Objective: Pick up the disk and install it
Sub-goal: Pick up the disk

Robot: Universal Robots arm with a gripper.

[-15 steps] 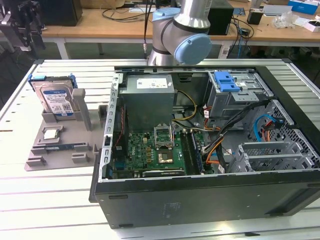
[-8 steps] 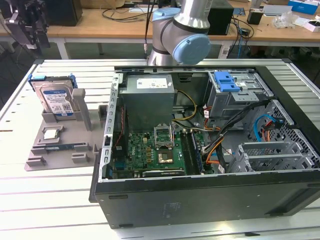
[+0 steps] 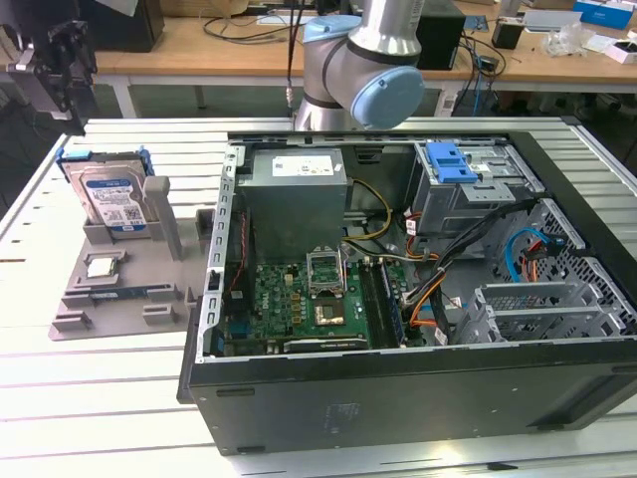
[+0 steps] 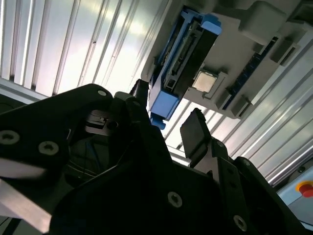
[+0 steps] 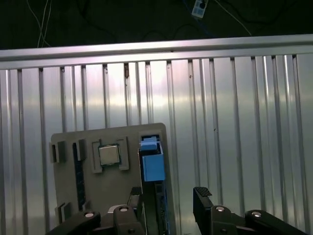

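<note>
- Gripper (image 5: 168,199) with its two black fingers (image 5: 203,197) spread wide apart, holding nothing and touching nothing.
- In both wrist views the fingers are blocky, matt black pieces with flat inner faces, bolted to dark links with bright screw heads.
- The disk (image 5: 152,169) stands on edge straight ahead of the open gap, closer to one finger than the other and clear of both.
- In the second wrist view the disk (image 4: 183,54) shows its narrow dark side, rimmed by a glossy blue plastic bracket with a squared tab at each end.
- In the exterior view the gripper hangs above the disk (image 3: 111,197), with only a small gap between them. The disk's flat silver face with a blue-and-white label leans back in its slot.
- Holding the disk is a matt grey plastic fixture (image 5: 115,188) with raised blocks and pockets.
- Just beside the disk, a small square CPU chip (image 5: 108,155) with a dull metal lid sits in one pocket.
- Beneath the gripper and the fixture is a ribbed, shiny aluminium table (image 5: 234,122).
- Farther from the gripper, beyond the fixture, lies an open black computer case (image 3: 398,388). Inside are a green motherboard (image 3: 299,299) and a grey metal drive cage (image 3: 468,189) topped with a blue latch.
</note>
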